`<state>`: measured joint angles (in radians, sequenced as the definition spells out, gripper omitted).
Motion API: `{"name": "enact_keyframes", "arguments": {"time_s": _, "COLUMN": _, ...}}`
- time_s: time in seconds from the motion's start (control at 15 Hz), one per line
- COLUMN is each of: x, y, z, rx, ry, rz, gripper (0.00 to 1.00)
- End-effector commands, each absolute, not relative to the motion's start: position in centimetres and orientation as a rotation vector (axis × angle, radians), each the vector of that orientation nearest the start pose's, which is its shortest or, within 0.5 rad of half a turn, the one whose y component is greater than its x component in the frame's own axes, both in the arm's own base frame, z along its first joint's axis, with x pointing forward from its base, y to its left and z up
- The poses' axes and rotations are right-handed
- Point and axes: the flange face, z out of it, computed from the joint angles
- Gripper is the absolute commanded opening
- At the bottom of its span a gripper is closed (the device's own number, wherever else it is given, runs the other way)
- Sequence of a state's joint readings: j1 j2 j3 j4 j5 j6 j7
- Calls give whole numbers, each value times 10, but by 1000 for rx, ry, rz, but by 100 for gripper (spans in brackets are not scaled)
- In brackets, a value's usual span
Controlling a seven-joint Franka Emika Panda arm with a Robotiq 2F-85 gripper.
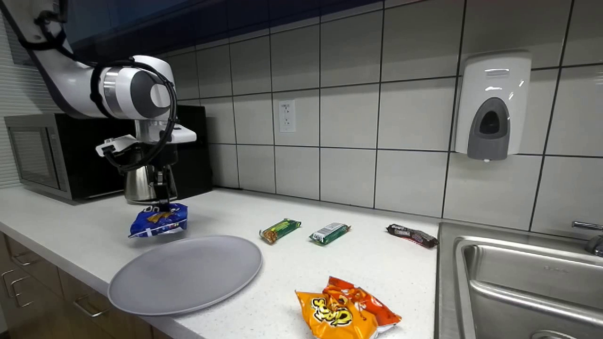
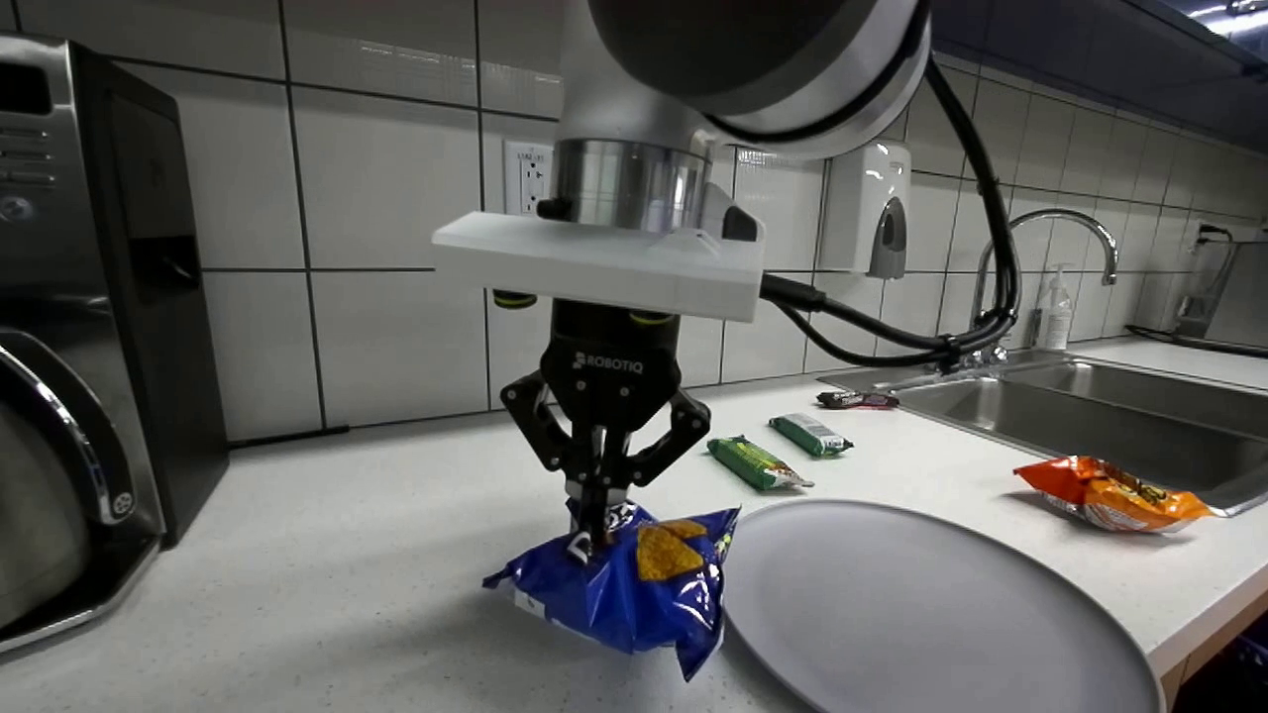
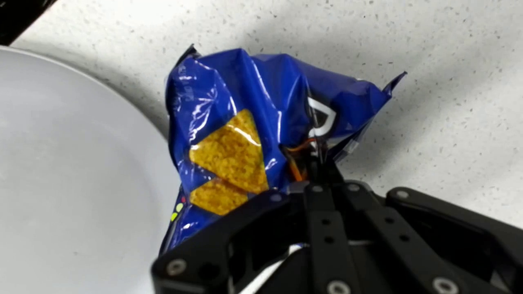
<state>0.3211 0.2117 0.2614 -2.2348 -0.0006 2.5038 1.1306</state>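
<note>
The black, jointed fingers (image 2: 591, 510) are pointing straight down and pressing almost fully together, pinching a crumpled blue plastic snack bag (image 2: 644, 584) beside its white lettering. Directly beneath the fingers, the bag is tilting and appearing to hang just above the white, speckled surface (image 2: 376, 555). Its glossy film is showing printed orange triangular chips while hiding whatever is inside.

Beside and below the fingers, a flat, round, matte grey plate (image 1: 183, 278) is lying on the surface. In the wrist view the bag is overlapping the plate's rim; I cannot tell whether the two are touching.

Past the plate, on the side away from the fingers, an orange-and-red plastic snack bag (image 1: 346, 310) with yellow-and-black lettering is lying on the surface, its contents also hiding within the film. Near the fingers, a yellow-green wrapped bar (image 1: 280, 230) is resting, with a green-and-white wrapped bar (image 1: 330, 233) lying just beyond. Farther from the fingers, a dark brown wrapped bar (image 1: 412, 235) is lying beside a stainless steel sink (image 1: 447, 282). All three wrappers are covering their contents.

Behind the fingers in an exterior view, a silvery metal jug (image 1: 139, 186) is standing, its walls concealing the inside. Well apart from the fingers, a white-and-grey plastic dispenser (image 1: 492, 103) is hanging on the tiled wall.
</note>
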Motion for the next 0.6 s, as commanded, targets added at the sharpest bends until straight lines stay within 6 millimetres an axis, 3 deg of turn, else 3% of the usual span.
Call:
{"name": "enact_keyframes", "arguments": {"time_s": 0.0, "x": 474, "y": 319, "z": 280, "rx": -2976, "ry": 730, "rz": 38, "gripper": 1}}
{"name": "enact_keyframes", "arguments": {"time_s": 0.4, "x": 484, "y": 330, "z": 271, "rx": -2990, "ry": 668, "rz": 67, "gripper": 1}}
{"name": "enact_keyframes", "arguments": {"time_s": 0.47, "x": 486, "y": 330, "z": 271, "rx": -2992, "ry": 668, "rz": 65, "gripper": 27}}
{"name": "enact_keyframes", "arguments": {"time_s": 0.53, "x": 487, "y": 330, "z": 270, "rx": -2993, "ry": 668, "rz": 66, "gripper": 29}}
